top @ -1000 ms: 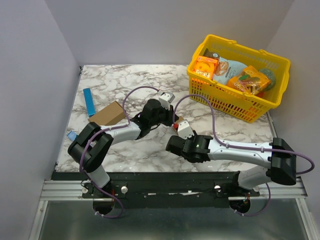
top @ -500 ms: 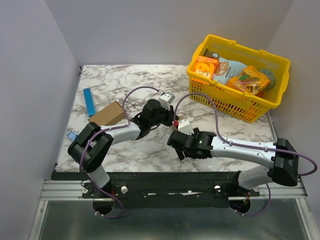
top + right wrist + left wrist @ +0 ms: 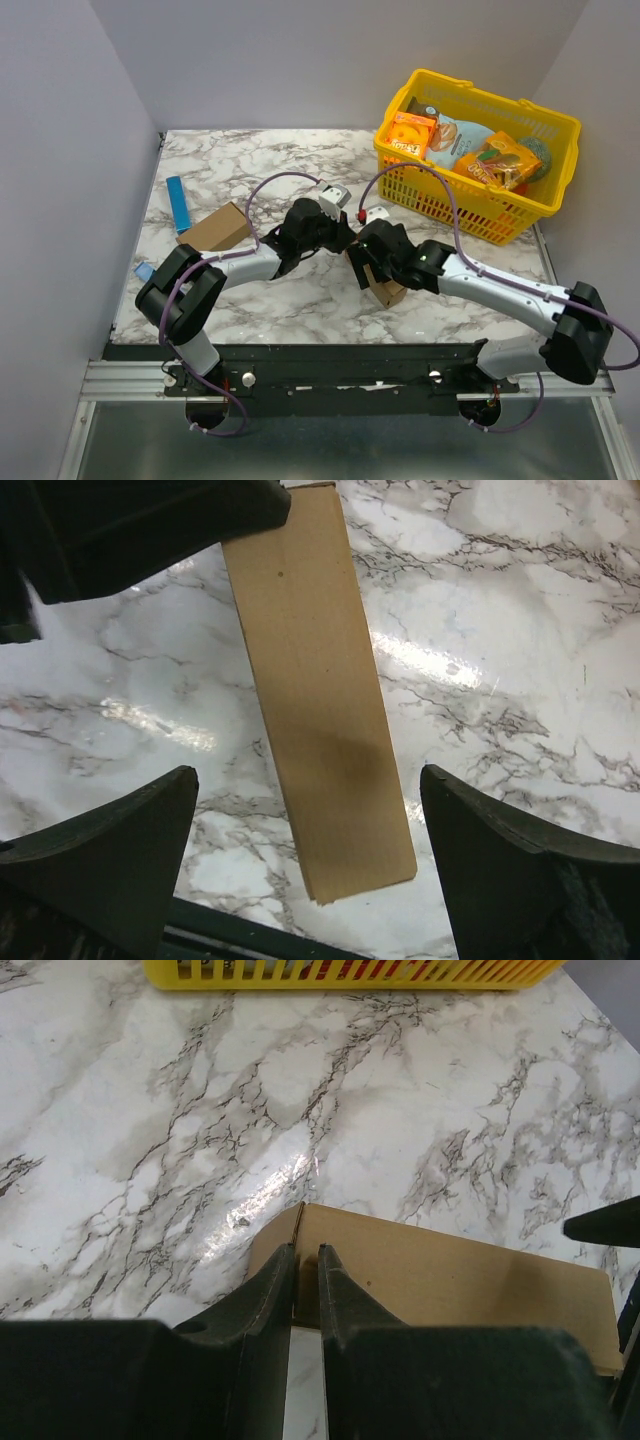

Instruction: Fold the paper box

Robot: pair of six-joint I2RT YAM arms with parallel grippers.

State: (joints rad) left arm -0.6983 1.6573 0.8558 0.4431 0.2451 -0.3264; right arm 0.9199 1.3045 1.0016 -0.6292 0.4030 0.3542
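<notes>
1. My left claw is narrowed to a slit and pinches a thin edge of the paper box between its fingers.
2. My right claw stands wide, one finger on either side of the box's long brown panel, touching neither.
3. The box sits mid-counter between the two claws, on the near side of the yellow basket.
4. From above, my right arm covers most of the box; only a near corner shows.
5. In the right wrist view its far end runs under the left claw. In the left wrist view its right end is in view.
6. I cannot tell whether it rests flat or is lifted.
7. Well apart, far left, lie another brown carton and a blue strip.
</notes>
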